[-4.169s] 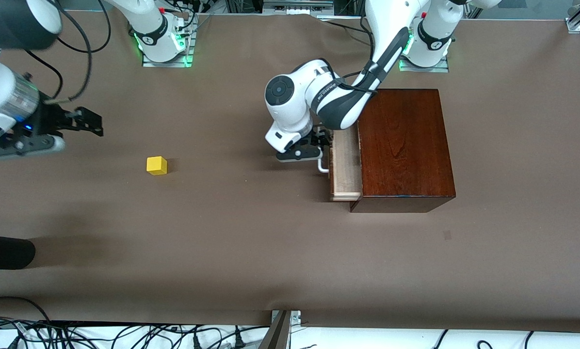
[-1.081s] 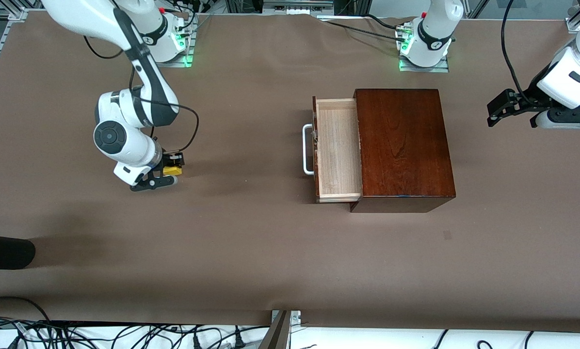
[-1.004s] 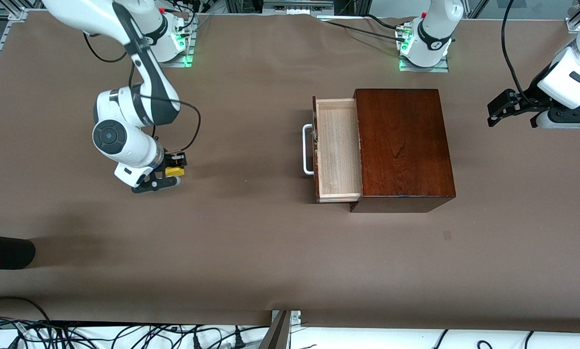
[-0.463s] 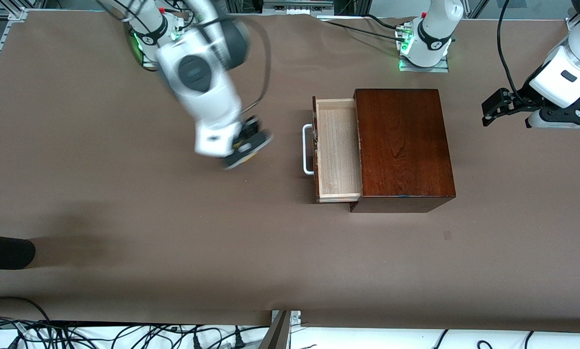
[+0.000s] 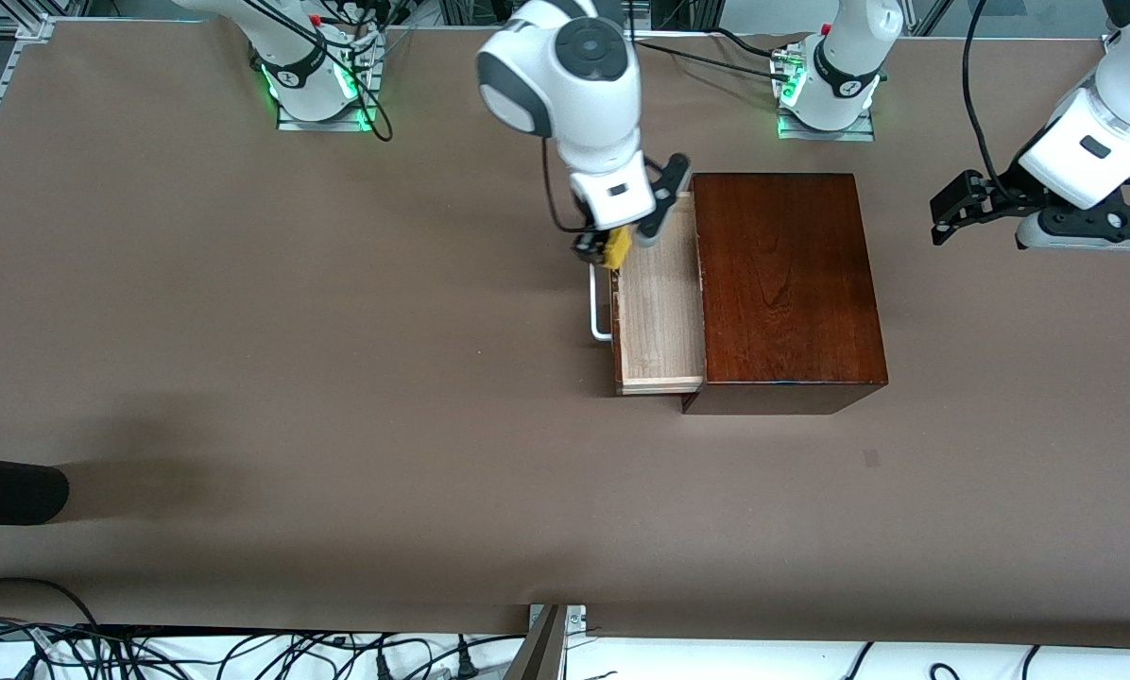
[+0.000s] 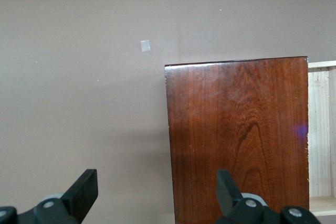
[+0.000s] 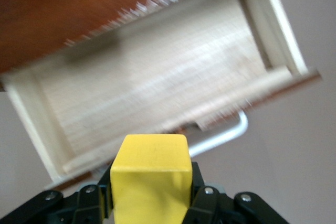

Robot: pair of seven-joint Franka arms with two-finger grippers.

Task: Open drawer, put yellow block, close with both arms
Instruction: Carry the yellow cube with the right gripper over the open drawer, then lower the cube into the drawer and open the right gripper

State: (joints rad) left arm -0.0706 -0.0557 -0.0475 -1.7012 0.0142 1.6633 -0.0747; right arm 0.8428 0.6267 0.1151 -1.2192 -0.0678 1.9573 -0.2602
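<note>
Yellow block clamped between right fingers, over drawer front; left fingers spread, empty.

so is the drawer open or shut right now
Open. The drawer is pulled out of the dark wooden box, its pale inside bare, and the right gripper holds the yellow block over its front edge.
</note>
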